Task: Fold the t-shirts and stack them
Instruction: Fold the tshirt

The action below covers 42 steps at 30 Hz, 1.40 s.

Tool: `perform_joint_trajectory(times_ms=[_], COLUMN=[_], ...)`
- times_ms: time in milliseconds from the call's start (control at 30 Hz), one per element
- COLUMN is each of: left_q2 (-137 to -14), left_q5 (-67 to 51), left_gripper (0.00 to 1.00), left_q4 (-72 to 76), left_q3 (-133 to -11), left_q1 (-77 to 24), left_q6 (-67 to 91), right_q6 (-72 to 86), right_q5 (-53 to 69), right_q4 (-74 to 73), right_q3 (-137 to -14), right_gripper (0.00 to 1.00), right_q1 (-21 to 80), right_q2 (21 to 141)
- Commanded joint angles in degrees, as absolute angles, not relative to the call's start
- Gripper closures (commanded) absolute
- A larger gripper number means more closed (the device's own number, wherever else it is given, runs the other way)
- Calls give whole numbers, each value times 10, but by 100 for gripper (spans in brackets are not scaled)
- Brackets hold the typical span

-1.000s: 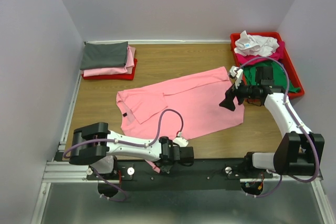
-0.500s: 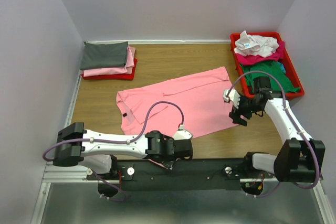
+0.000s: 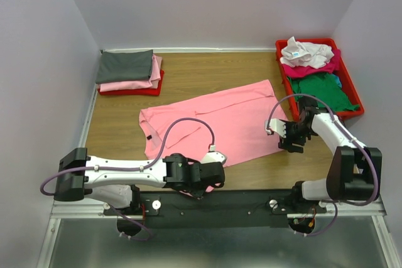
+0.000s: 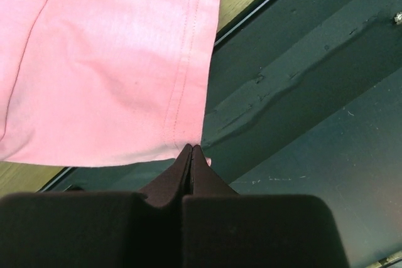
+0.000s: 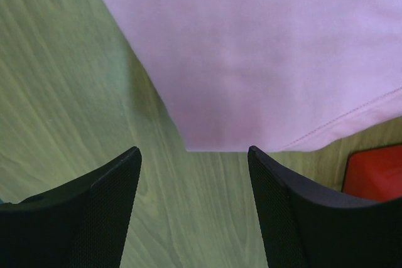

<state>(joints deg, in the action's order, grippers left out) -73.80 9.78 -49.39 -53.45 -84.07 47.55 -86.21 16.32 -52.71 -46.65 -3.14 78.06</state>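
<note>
The left pincer (image 4: 191, 155) is pressing its fingers together on the near corner of the pink t-shirt (image 4: 107, 61), pinching the hem right at the stitched edge. A sliver of pink is showing just past the fingertips. This corner is hanging over the black rail (image 4: 301, 92) at the near edge of the surface (image 3: 188, 73).

The right pincer (image 5: 195, 155) is holding its fingers spread, low over the bare wood. The right-hand near corner of the pink t-shirt (image 5: 264, 48) is lying just ahead of the gap between them, not yet touched. A corner of the red tray (image 5: 374, 171) is showing beside the right finger.

From above, the pink t-shirt (image 3: 213, 123) is lying flat across the middle of the surface, its dark neck tag (image 3: 149, 137) pointing toward the left side. The left pincer (image 3: 210, 176) is sitting at the garment's near edge, the right pincer (image 3: 291, 137) at its right edge.

At the far right, the red tray (image 3: 353, 100) is holding a crumpled white tee (image 3: 304, 51), a magenta tee (image 3: 308, 68) and a green tee (image 3: 320, 86). At the far left, a dark grey tee (image 3: 125, 64) is lying folded on top of a folded pink tee (image 3: 129, 84).
</note>
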Motion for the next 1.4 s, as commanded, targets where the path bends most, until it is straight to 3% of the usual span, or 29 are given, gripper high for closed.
perform_joint_trajectory(times_ms=[0, 267, 567, 700, 1033, 1167, 1367], left_q2=[-713, -683, -648, -633, -599, -594, -590], left_q5=[98, 102, 116, 127, 125, 120, 113], left_gripper=[100, 100, 100, 100, 100, 100, 100], left_q4=[-495, -501, -507, -502, -464, -458, -448], left_q3=[-516, -512, -517, -527, -529, -530, -529], left_q1=[-833, -812, -754, -718, -636, -616, -605], left_q6=[475, 468, 446, 434, 397, 386, 374], right_q6=[-869, -837, -803, -779, -712, -644, -577], right_q5=[134, 158, 210, 223, 236, 206, 115], right_q4=[-477, -423, -443, -459, -451, -450, -461], right_q3=[-467, -454, -523, -560, -628, -660, -630], right_gripper=[24, 29, 62, 67, 70, 51, 43], right_q1=[-37, -37, -32, -16, 13, 12, 6], right_q2=[805, 844, 838, 873, 937, 937, 865])
